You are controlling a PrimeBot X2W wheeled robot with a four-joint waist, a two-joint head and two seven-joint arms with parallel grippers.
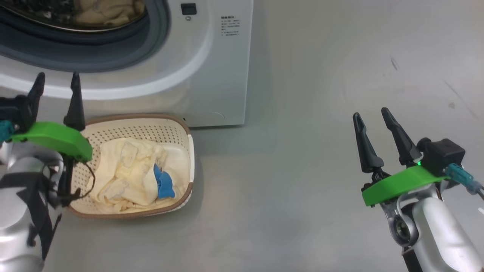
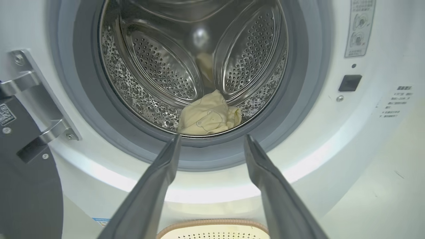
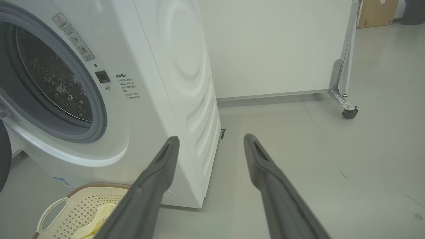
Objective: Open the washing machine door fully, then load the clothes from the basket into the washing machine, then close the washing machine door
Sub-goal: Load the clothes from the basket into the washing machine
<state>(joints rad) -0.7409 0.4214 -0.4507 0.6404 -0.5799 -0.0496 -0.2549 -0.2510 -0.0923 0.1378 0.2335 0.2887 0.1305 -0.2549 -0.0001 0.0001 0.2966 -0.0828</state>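
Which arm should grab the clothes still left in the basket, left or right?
Probably left. The left gripper is open at the edge of the basket, close to the clothes, facing the washing machine. The right gripper, also open, is off over bare floor, away from the basket.

The right claw (image 3: 212,138), dark fingers spread and empty, points past the big white front-loading washing machine (image 3: 159,83); a cream perforated plastic basket (image 3: 83,205) sits at its foot.

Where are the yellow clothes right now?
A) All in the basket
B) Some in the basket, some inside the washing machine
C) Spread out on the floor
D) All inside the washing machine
B: one cream garment lies in the drum, and more clothes sit in the basket.
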